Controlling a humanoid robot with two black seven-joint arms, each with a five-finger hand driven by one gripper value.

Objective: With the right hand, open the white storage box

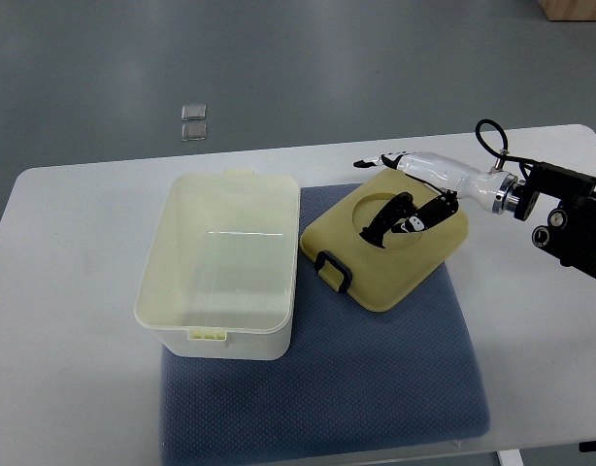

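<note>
Judging task nearly done | white storage box [218, 264] sits open and empty on blue mat [376, 388] | yellowish lid [385, 250] lies flat just beside it, latch [333, 272] toward box | right hand [403, 216] moves above lid, fingers loose, gripping nothing | left: only withdrawing the hand, by the look of it
</note>
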